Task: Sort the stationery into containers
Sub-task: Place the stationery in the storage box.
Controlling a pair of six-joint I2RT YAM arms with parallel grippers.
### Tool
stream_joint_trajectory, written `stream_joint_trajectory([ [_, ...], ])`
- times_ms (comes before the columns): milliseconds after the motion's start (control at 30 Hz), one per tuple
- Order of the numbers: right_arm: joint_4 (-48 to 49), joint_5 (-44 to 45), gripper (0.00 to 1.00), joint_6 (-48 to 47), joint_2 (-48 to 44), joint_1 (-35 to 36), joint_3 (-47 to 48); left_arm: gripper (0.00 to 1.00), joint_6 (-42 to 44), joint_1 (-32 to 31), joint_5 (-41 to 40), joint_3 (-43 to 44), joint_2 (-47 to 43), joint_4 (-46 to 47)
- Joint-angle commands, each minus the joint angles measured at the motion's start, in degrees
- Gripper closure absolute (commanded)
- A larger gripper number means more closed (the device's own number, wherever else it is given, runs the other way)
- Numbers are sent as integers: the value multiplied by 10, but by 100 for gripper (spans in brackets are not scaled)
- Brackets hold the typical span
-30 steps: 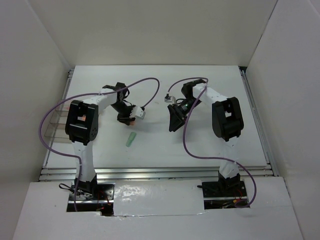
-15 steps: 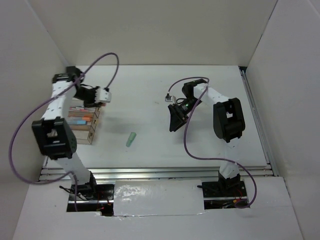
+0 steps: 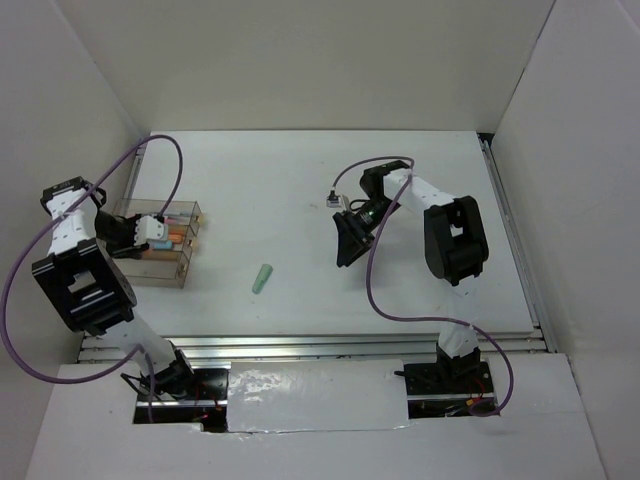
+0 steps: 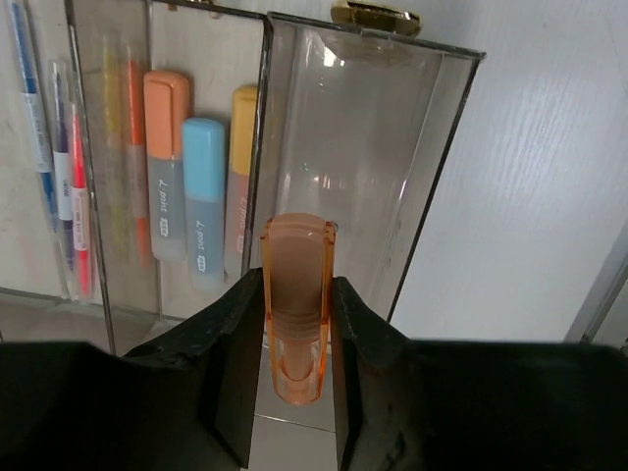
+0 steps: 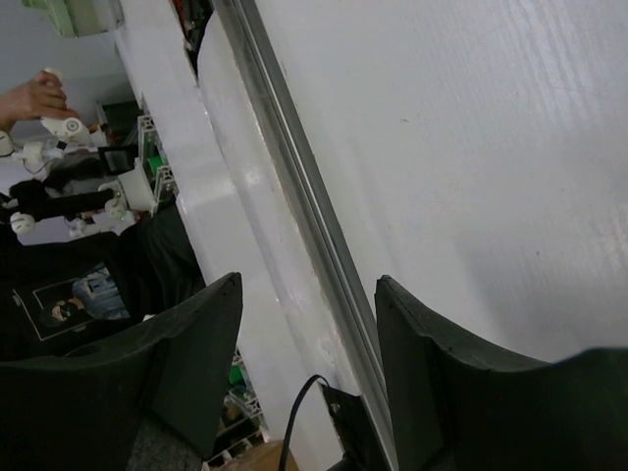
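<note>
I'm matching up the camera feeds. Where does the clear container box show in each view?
Top external: the clear container box sits at the table's left side, under the left gripper.
Left wrist: it fills the upper picture, beyond the orange cap that the gripper holds.
Right wrist: not in it.
Shared landmark: the orange marker lying inside the box.
</note>
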Motion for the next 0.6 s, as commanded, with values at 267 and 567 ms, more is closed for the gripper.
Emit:
stream_joint_trajectory([
  [267,7,4,37,0,-6,3,1,55,123,-13,-60,-19,23,8],
  [567,10,5,36,5,-18,2,-2,38,11,-41,35,57,-6,-19],
])
